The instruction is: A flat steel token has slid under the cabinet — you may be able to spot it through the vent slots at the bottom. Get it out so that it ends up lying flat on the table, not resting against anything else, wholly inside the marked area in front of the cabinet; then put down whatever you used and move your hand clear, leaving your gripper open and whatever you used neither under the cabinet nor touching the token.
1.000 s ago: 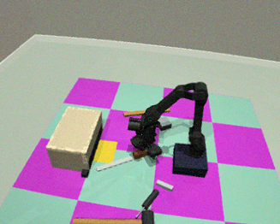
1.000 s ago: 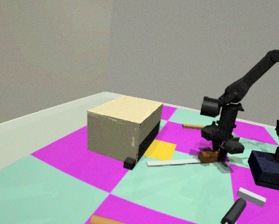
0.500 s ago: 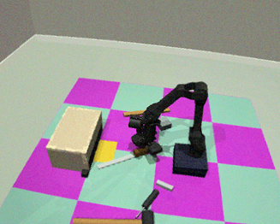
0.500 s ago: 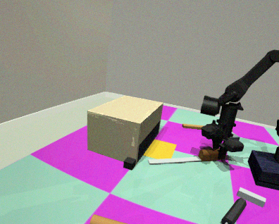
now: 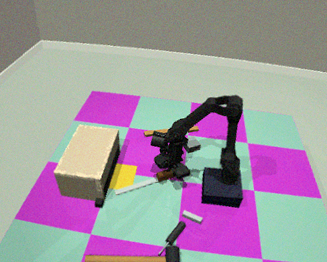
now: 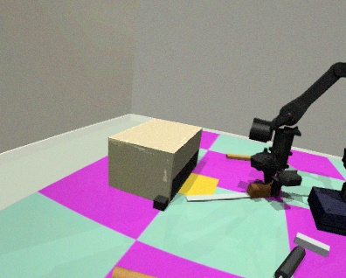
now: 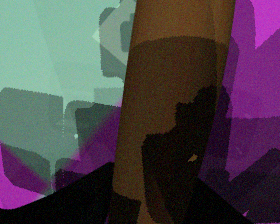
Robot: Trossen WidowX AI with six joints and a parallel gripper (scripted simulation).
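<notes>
The beige cabinet [image 5: 87, 161] [image 6: 153, 157] stands on the checkered mat, with the yellow marked area [image 5: 124, 176] [image 6: 200, 184] in front of its dark bottom gap. The steel token is not visible in any view. My gripper [image 5: 173, 171] [image 6: 273, 188] [image 7: 150, 177] is shut on the brown handle [image 5: 163, 175] [image 6: 258, 190] [image 7: 175, 97] of a long tool. Its flat pale blade [image 5: 135, 186] [image 6: 216, 198] lies low over the mat and points toward the cabinet's front corner, its tip just beside the yellow area.
A small black block [image 5: 99, 202] [image 6: 160, 202] sits at the cabinet's near corner. A hammer [image 5: 133, 261], a screwdriver [image 5: 175, 232] [image 6: 290, 262] and a grey bar [image 5: 192, 216] [image 6: 311, 244] lie in front. A wooden stick [image 5: 160, 130] [image 6: 238, 156] lies behind the arm. The robot base [image 5: 222, 190] [image 6: 329, 210] stands to the right.
</notes>
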